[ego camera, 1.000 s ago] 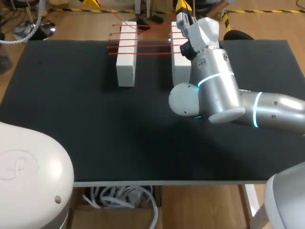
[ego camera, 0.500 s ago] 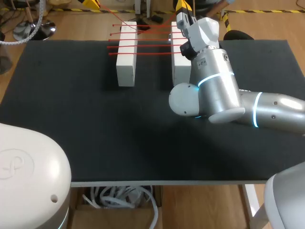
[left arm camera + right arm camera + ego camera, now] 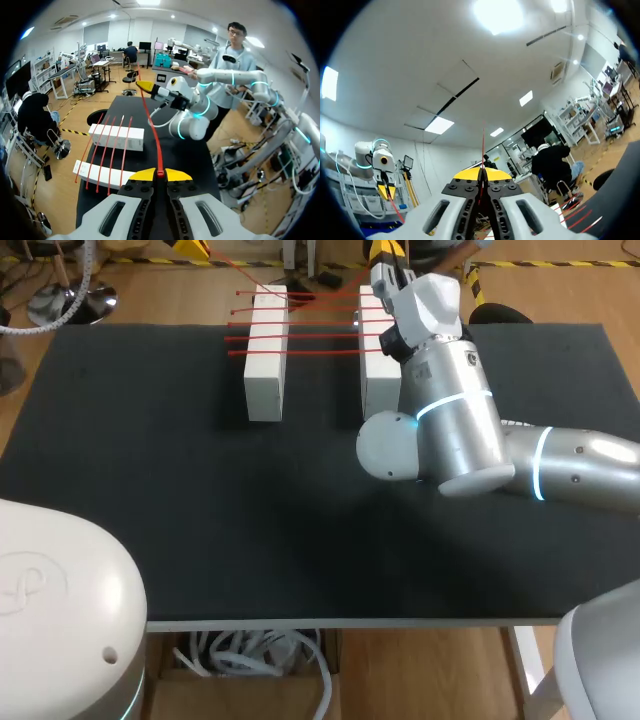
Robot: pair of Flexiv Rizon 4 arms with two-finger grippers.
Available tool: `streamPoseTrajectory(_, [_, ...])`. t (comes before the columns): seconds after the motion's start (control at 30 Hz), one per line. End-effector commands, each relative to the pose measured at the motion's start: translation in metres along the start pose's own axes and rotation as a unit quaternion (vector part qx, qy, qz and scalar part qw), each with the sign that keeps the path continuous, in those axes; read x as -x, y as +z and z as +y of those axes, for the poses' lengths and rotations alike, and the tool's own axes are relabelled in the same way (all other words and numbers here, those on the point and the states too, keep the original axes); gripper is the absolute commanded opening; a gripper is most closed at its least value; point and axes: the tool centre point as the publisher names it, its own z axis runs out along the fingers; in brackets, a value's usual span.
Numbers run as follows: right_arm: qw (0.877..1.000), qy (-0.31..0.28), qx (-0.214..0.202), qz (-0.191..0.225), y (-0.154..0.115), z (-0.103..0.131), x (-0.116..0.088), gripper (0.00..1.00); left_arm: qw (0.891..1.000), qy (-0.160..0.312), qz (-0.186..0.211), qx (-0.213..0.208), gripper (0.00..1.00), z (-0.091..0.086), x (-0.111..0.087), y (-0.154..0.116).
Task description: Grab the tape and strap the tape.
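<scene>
Right end effector marginally higher.

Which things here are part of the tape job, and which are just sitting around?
Job:
- red tape, shut in left gripper and right gripper
- left white block, right white block, red strands strung across both

Just there:
- black table, only the support

left hand: pinched shut on red tape | right hand: pinched shut on same tape, pointing up | right arm: elbow bent
</scene>
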Motion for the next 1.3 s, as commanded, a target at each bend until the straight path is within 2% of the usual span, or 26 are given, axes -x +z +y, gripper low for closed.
streamPoseTrajectory(0.03, [0.999, -0.042, -0.012, 0.012, 0.005, 0.011, -0.003, 0.0, 1.0, 0.0, 0.0, 0.001, 0.0, 0.0, -0.001, -0.001])
streamPoseTrajectory(0.17, [0.996, -0.087, -0.025, 0.018, 0.006, 0.015, -0.011, 0.0, 1.0, 0.0, 0.0, 0.001, 0.0, 0.0, -0.001, -0.001])
streamPoseTrajectory(0.23, [0.991, -0.122, -0.048, 0.03, 0.006, 0.016, -0.015, 0.0, 1.0, 0.0, 0.0, 0.001, 0.0, 0.0, -0.001, -0.001])
streamPoseTrajectory(0.33, [0.98, -0.177, -0.077, 0.045, 0.006, 0.018, -0.022, 0.0, 1.0, 0.0, 0.0, 0.001, 0.0, 0.0, -0.001, -0.001])
streamPoseTrajectory(0.47, [0.96, -0.25, -0.106, 0.072, 0.007, 0.02, -0.029, 0.0, 1.0, 0.0, 0.0, 0.001, 0.0, 0.0, -0.001, -0.001])
streamPoseTrajectory(0.67, [0.92, -0.339, -0.148, 0.128, 0.008, 0.022, -0.051, 0.0, 1.0, 0.0, 0.0, 0.001, 0.0, 0.0, -0.001, -0.001])
streamPoseTrajectory(0.83, [0.876, -0.413, -0.18, 0.173, 0.007, 0.017, -0.06, 0.0, 1.0, 0.0, 0.0, 0.001, 0.0, 0.0, -0.001, -0.001])
streamPoseTrajectory(0.9, [0.862, -0.43, -0.191, 0.188, 0.006, 0.014, -0.064, 0.0, 1.0, 0.0, 0.0, 0.001, 0.0, 0.0, -0.001, -0.001])
streamPoseTrajectory(0.97, [0.839, -0.458, -0.204, 0.209, 0.005, 0.012, -0.067, 0.0, 1.0, 0.0, 0.0, 0.001, 0.0, 0.0, -0.001, -0.001])
streamPoseTrajectory(1.0, [0.835, -0.464, -0.207, 0.213, 0.005, 0.01, -0.069, 0.0, 1.0, 0.0, 0.0, 0.001, 0.0, 0.0, -0.001, -0.001])
streamPoseTrajectory(1.07, [0.818, -0.483, -0.215, 0.227, 0.005, 0.006, -0.073, 0.0, 1.0, 0.0, 0.0, 0.001, 0.0, 0.0, -0.001, -0.001])
streamPoseTrajectory(1.13, [0.811, -0.491, -0.22, 0.231, 0.005, 0.004, -0.076, 0.0, 1.0, 0.0, 0.0, 0.001, 0.0, 0.0, -0.001, -0.001])
streamPoseTrajectory(1.17, [0.802, -0.501, -0.221, 0.238, 0.005, 0.003, -0.077, 0.0, 1.0, 0.0, 0.0, 0.001, 0.0, 0.0, -0.001, -0.001])
streamPoseTrajectory(1.3, [0.795, -0.51, -0.223, 0.241, 0.006, -0.004, -0.082, 0.0, 1.0, 0.0, 0.0, 0.001, 0.0, 0.0, -0.001, -0.001])
